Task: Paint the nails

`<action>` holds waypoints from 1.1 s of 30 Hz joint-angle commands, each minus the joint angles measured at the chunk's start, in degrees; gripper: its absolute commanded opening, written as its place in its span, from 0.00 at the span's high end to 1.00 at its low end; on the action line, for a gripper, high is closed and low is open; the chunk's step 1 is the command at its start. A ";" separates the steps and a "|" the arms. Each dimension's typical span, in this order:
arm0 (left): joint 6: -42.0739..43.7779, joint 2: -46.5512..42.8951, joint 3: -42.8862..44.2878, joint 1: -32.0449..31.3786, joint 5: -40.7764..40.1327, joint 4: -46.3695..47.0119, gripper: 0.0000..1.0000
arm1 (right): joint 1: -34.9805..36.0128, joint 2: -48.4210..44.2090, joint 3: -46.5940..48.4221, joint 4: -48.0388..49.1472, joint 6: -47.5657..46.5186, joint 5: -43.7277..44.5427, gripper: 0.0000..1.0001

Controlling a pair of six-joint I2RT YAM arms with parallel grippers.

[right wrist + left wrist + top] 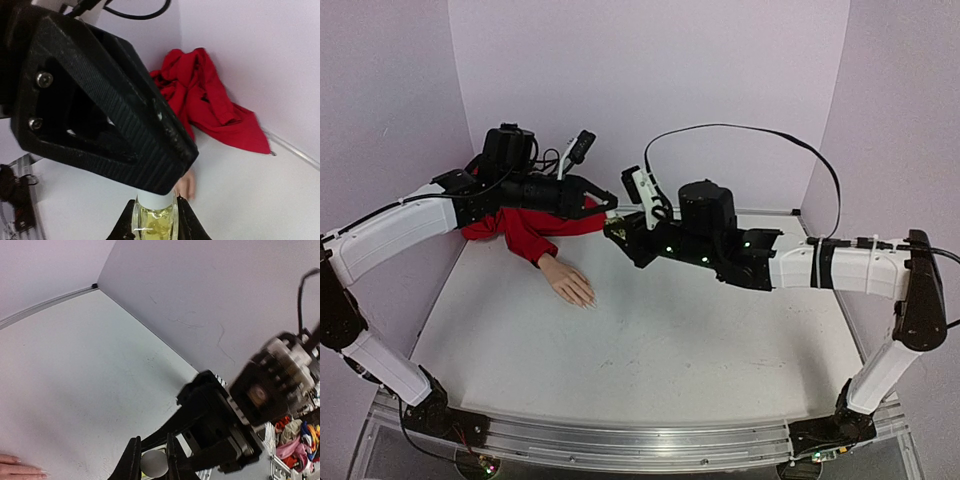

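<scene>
From above, the nails (588, 301) on the mannequin hand (566, 281) are too small for me to make out. The bottle (611, 224) is all but hidden where my left gripper (607, 205) and right gripper (616, 232) meet. The red sleeve (533, 227) runs under my left arm (390, 230), which covers its upper end. My left wrist view shows only fingertips of the hand, cut by the lower left corner, and my right arm (270, 385) is blurred. In my right wrist view the bottom edge cuts the bottle; my left gripper hides most of its white cap (155, 199) and nearly all of the hand.
</scene>
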 commanded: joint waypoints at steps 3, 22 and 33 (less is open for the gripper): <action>11.51 -1.82 1.01 -6.71 35.75 2.71 0.99 | -8.43 -7.16 -3.65 25.92 9.05 -60.12 1.00; 5.17 -12.15 -3.73 -3.02 4.53 2.85 0.19 | -9.04 -12.58 -8.79 11.21 2.09 -23.18 1.00; -7.75 -8.15 -3.03 -0.97 -10.31 0.65 0.25 | -2.14 -5.24 -2.59 6.50 -1.03 3.40 1.00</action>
